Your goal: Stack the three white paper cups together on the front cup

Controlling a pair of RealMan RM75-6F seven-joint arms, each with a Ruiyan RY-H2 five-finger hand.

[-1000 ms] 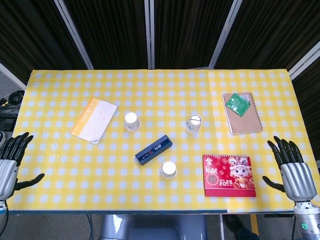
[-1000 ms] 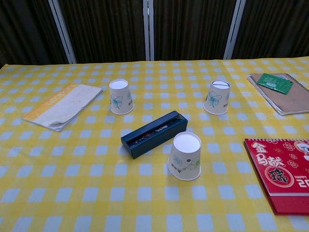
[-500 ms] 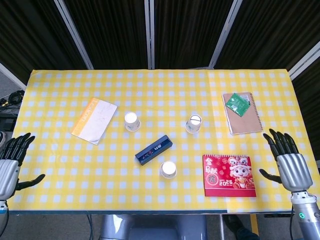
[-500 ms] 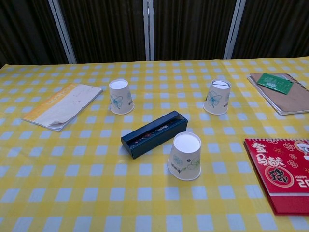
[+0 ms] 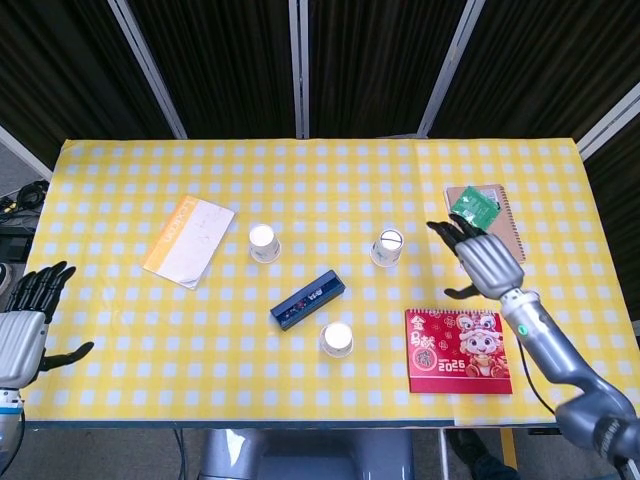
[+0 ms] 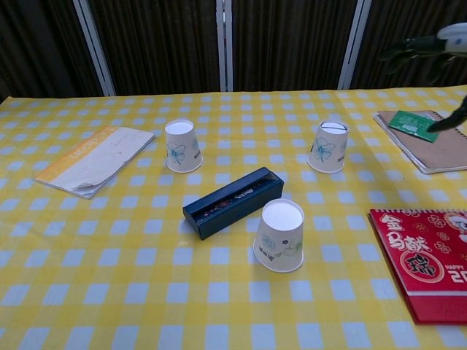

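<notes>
Above yellow checked cloth, right hand hovers spread and empty beside the right cup; left hand likewise open.

Most of what I can read sits on the red calendar at the lower right of the head view: "2025" in white beside a cartoon dragon, with large Chinese characters I can't make out. In the chest view its near corner shows "HAPPY" and "20" at the frame's right edge. The orange-edged booklet, the dark blue box and the green packet carry print too small for me to read.
</notes>
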